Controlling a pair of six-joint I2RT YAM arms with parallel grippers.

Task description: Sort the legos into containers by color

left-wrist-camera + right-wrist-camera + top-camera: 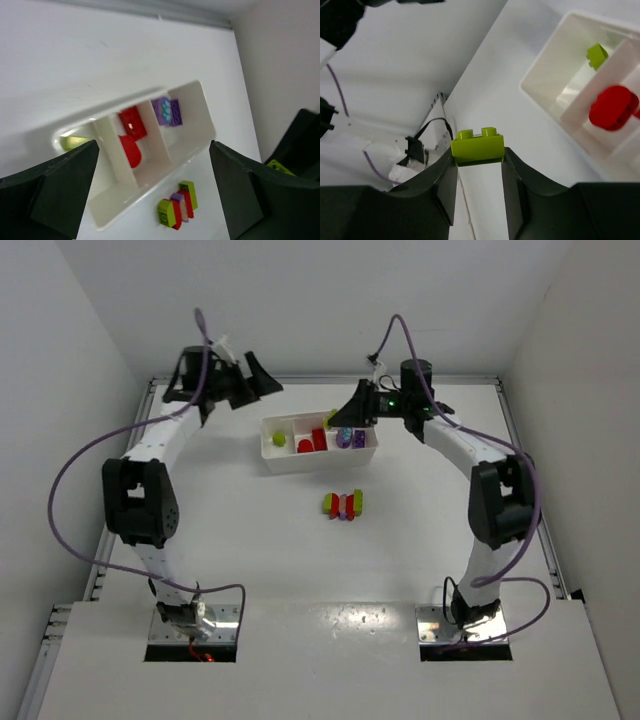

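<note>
White tray, three compartments:
- left: lone yellow-green brick
- middle: red bricks
- right: purple bricks

Stuck-together mixed cluster, just near of tray. Held yellow-green brick, studs up, pinched in right gripper.

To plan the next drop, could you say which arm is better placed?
Right: the right gripper pinches a yellow-green lego by the tray; the left gripper is open and empty.

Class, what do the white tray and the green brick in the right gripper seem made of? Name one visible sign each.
Tray: probably thin glossy plastic; smooth rounded walls with a soft sheen. Green brick in the right gripper: probably hard moulded plastic; crisp studs, even colour, slight shine.
</note>
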